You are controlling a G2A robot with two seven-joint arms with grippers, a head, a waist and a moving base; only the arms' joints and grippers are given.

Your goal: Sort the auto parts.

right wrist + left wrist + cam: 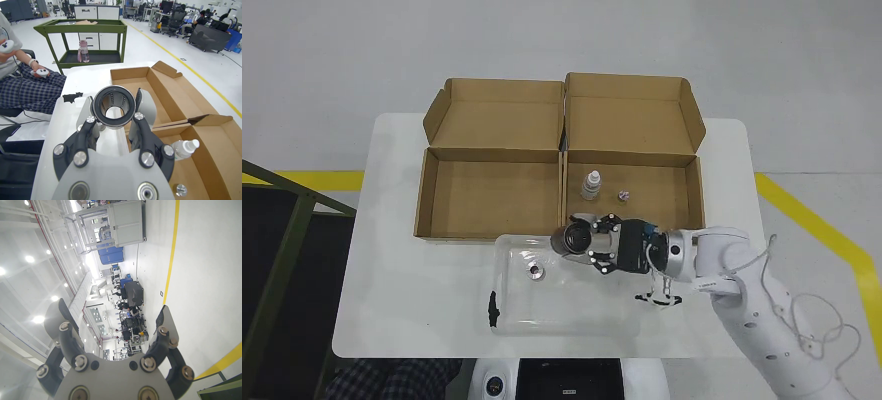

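Above tray [532,240] rim: clamps metal bearing [113,102] in right gripper [115,106], aloft, likely for boxing. Holds left gripper [113,305] spread, empty.

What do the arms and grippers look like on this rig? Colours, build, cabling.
The right gripper and left gripper match: pale grey round base plate, black linkage bars with silver screws, white finger shells with black ribbed pads. The right arm has glossy white rounded segments, with a thin white cable looping alongside.

An industrial lab hall: yellow floor lines [170,256], office chairs [174,23], machine enclosure [128,224].
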